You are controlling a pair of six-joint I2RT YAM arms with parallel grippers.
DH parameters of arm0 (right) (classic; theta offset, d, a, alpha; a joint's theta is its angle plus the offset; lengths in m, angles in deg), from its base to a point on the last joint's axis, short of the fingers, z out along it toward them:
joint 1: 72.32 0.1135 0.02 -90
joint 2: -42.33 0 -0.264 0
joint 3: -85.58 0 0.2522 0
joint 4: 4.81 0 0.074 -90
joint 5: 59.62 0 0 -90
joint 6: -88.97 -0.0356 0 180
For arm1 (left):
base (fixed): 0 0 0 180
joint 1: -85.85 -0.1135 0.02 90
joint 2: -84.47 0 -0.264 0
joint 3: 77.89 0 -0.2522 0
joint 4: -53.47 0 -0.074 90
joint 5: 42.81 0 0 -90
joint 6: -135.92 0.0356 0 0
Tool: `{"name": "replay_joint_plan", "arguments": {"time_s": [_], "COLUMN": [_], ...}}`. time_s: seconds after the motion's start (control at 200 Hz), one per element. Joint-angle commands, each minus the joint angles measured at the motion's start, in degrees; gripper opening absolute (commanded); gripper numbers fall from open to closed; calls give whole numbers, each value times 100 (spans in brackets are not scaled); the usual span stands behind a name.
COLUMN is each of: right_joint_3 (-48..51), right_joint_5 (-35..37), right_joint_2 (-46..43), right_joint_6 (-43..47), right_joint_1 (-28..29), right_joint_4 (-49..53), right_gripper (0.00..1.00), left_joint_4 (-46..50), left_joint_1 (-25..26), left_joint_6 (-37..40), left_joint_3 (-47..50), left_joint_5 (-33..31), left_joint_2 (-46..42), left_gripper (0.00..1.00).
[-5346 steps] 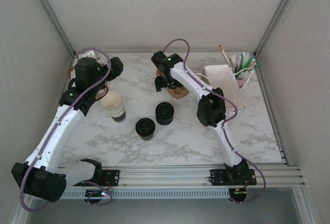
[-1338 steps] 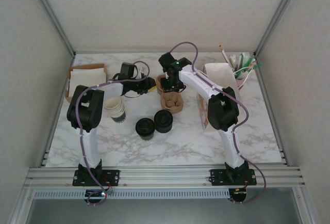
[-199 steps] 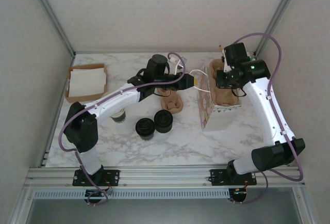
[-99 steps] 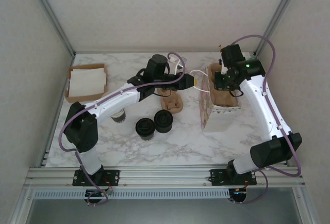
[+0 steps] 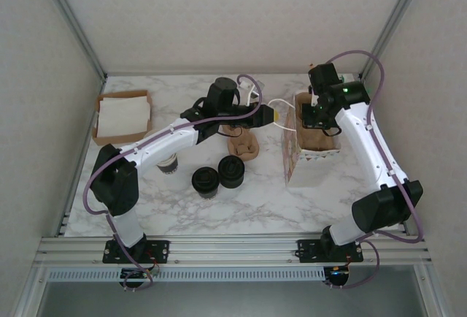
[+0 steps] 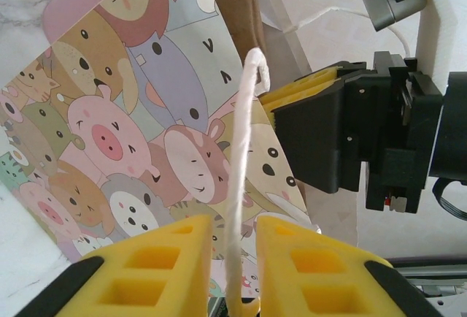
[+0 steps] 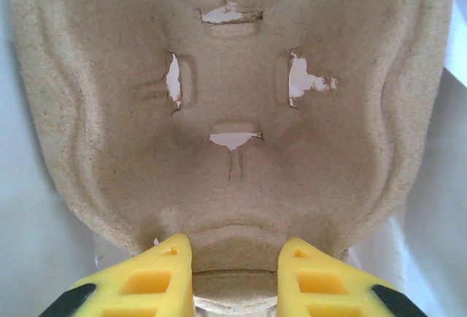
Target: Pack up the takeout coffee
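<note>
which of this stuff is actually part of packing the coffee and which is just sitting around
In the job:
- lidded coffee cup
- cartoon paper bag, its string handle between the left pincer fingers
- pulp cup carrier, held by the right pincer over the bag

Lying about:
- napkin tray
- cup stack
- black lid stack
- second pulp carrier

The marble table point(image 5: 241, 200) is lit brightly and evenly from above; faint, soft shadows are cast on it. Wrist close-ups are slightly softened.
</note>
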Motion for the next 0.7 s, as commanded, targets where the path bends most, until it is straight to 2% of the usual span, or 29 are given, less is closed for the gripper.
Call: {"name": "replay_joint_plan", "arguments": {"time_s": [0.0, 0.696], "right_joint_3": [42, 873], "right_joint_5": [46, -65], "right_joint_2": [-11, 222], "right_joint_6": [-105, -343], "right_joint_1": [39, 182], "right_joint_4": [161, -184], "right_gripper": [22, 22], "left_joint_4": [-153, -246], "left_joint_1": [4, 4], "left_joint_6": [-44, -83], "left_joint_3": [67, 234], "left_joint_5": [-16, -143], "left_joint_2": [-214, -393], "left_gripper": [23, 20]}}
